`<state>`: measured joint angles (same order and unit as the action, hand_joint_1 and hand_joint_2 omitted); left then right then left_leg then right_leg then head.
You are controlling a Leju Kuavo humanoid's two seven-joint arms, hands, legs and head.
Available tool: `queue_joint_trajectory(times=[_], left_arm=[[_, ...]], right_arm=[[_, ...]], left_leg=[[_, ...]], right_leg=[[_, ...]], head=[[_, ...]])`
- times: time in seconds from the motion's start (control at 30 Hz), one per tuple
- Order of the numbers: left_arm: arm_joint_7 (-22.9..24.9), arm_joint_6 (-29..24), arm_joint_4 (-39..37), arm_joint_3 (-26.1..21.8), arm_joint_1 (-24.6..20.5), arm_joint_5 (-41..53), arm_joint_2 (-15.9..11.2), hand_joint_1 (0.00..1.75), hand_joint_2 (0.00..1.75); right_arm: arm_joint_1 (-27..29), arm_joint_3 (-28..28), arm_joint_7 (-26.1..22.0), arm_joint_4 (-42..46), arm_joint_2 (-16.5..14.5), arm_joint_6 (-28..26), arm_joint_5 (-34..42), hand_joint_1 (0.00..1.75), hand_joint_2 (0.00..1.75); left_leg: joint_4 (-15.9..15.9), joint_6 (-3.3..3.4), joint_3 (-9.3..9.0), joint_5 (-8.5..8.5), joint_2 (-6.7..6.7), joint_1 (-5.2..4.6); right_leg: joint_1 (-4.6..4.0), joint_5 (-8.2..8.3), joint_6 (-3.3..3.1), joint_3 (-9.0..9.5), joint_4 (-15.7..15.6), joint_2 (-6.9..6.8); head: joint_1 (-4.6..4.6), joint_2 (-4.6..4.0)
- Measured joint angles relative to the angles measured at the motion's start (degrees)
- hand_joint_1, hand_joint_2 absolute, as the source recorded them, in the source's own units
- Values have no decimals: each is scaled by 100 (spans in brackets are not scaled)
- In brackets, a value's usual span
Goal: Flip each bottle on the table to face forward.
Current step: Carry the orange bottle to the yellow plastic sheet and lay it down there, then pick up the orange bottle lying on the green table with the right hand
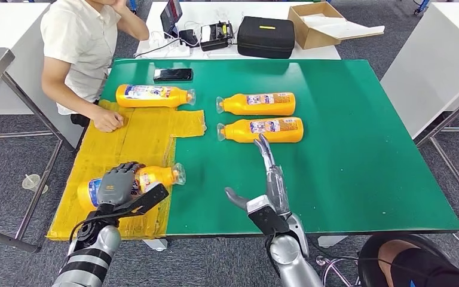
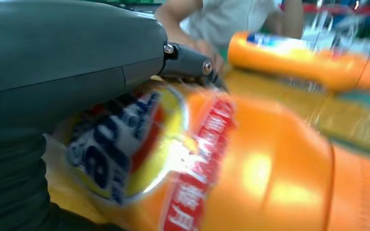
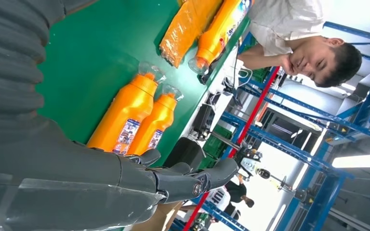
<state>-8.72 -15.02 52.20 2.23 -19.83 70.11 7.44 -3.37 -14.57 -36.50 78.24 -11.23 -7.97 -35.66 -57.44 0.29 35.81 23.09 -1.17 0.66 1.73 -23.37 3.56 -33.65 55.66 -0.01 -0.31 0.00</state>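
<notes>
The left hand (image 1: 117, 184) grasps an orange bottle (image 1: 155, 177) lying on yellow sheeting (image 1: 137, 134) over the green table (image 1: 346, 149) — grey carpet (image 1: 12, 161) below. The right hand (image 1: 267, 179) is released, fingers extended — two bottles (image 1: 263, 130) lie just beyond its fingertips.

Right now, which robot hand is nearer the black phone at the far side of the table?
Left. The left robot hand grips a bottle on the phone's side; the right robot hand reaches toward another bottle, farther right.
</notes>
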Motion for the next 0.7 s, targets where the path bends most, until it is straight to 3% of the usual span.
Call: queue_joint_trajectory(times=[0.13, 0.3, 0.7], left_arm=[[122, 369, -254, 1, -149, 151, -8, 0, 175], [-78, 974, -809, -7, -544, -134, -49, 0, 175], [-354, 673, -1448, 48, -862, -361, -121, 0, 175]], right_arm=[[-51, 20, -8, -86, 8, 8, -12, 0, 175], [-324, 37, -115, -459, 77, -9, -118, 0, 175], [-669, 96, -137, -1038, 194, 99, -34, 0, 175]], left_leg=[[0, 1, -1, -4, -3, 0], [1, 3, -29, -5, -16, 0], [2, 2, -63, -17, -24, -1]], right_leg=[[0, 1, 1, 6, 1, -2], [1, -1, 2, 42, 0, -11], [1, 5, 2, 71, -1, -16]], head=[[-1, 0], [0, 0], [1, 0]])
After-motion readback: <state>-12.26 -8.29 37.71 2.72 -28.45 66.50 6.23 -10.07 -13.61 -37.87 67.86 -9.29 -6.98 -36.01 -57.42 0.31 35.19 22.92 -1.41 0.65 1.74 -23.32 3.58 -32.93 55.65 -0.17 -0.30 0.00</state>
